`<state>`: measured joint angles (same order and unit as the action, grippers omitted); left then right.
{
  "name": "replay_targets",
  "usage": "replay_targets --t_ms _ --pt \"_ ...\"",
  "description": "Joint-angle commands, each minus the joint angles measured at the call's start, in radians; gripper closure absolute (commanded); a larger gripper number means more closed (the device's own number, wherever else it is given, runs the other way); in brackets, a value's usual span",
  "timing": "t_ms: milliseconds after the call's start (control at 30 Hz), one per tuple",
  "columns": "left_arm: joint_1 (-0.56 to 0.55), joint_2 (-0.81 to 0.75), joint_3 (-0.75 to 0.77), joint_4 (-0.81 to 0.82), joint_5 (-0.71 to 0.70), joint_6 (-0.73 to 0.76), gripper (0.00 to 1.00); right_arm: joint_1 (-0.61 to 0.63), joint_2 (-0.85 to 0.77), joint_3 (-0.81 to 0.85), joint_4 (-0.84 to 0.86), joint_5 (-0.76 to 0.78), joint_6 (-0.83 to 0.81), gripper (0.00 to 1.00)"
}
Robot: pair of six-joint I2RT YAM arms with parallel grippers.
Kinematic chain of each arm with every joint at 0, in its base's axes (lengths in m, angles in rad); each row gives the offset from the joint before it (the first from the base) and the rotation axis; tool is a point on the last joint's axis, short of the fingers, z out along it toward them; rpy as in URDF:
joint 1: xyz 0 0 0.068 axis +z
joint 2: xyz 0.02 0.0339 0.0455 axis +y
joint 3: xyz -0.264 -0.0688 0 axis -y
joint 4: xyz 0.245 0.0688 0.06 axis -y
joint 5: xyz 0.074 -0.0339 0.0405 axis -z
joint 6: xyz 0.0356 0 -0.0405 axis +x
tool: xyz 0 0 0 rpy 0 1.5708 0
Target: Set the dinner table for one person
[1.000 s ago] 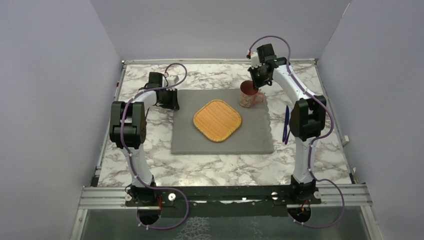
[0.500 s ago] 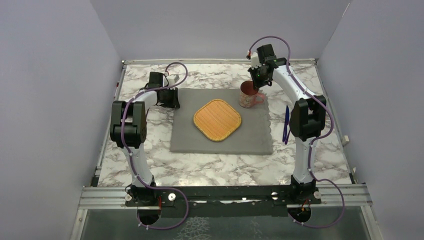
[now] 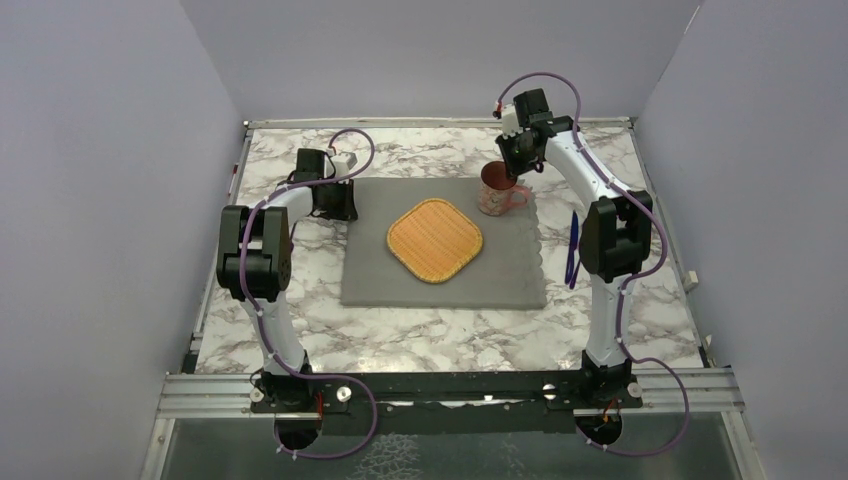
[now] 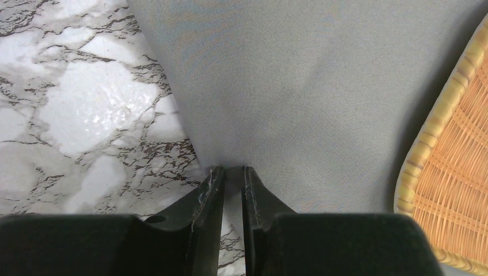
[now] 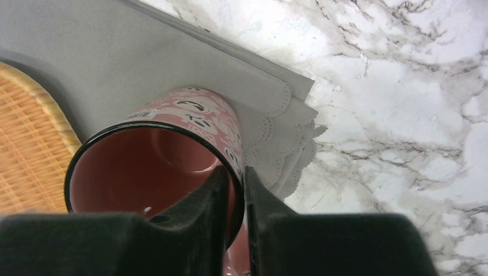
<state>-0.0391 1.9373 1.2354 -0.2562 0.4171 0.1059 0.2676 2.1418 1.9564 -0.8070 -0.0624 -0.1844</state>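
Top view, 12 o'clock is the far side. The dinner table (image 3: 420, 335), white-and-grey marble with metal edging, fills the floor of the cell, both arm bases at its 6 o'clock edge. A grey placemat (image 3: 440, 285) lies flat on its middle, scalloped edge toward 3 o'clock. An orange woven mat (image 3: 434, 240) sits on the placemat's centre, turned corner-on. The left gripper (image 3: 340, 200) is low at the placemat's 10 o'clock corner. In the left wrist view its fingers (image 4: 210, 190) stand nearly together, the cloth's corner narrowing into the slit between them: pinched on the placemat, marble to the left, the woven mat's rim at the right edge. The right gripper (image 3: 506, 174) is at 1 o'clock from the woven mat, over a pink patterned mug (image 3: 495, 198) that stands at the placemat's 1 o'clock corner, handle toward 3 o'clock. In the right wrist view its fingers (image 5: 216, 190) straddle the mug's wall, one inside the dark rim and one outside: opening, letting go of the rim. Cannot tell whether the mug's base touches the cloth. Cloth at that corner shows two scalloped layers. A thin blue object (image 3: 572, 250) lies on bare marble just beside the scalloped edge, at 3 o'clock, partly behind the right arm; too small to identify.
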Motion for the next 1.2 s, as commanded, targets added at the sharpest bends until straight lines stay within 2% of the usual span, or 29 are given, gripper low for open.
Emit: replay_targets --t_ms 0,33,133,733,1167 --pt "0.004 -0.006 -0.031 -0.070 -0.038 0.013 0.79 0.009 -0.025 -0.025 0.029 0.017 -0.009 0.68" --pt "0.004 -0.003 -0.030 -0.071 -0.040 0.013 0.79 0.009 -0.039 -0.040 0.047 0.022 -0.008 0.63" --pt "0.004 -0.001 -0.025 -0.071 -0.043 0.014 0.79 0.010 -0.061 -0.049 0.062 0.025 -0.009 0.57" --pt "0.004 0.011 -0.007 -0.078 -0.047 0.010 0.79 0.010 -0.106 -0.007 0.046 -0.002 -0.010 0.57" --pt "0.004 0.017 0.000 -0.082 -0.052 0.008 0.77 0.009 -0.226 0.022 0.061 -0.010 -0.006 0.57"
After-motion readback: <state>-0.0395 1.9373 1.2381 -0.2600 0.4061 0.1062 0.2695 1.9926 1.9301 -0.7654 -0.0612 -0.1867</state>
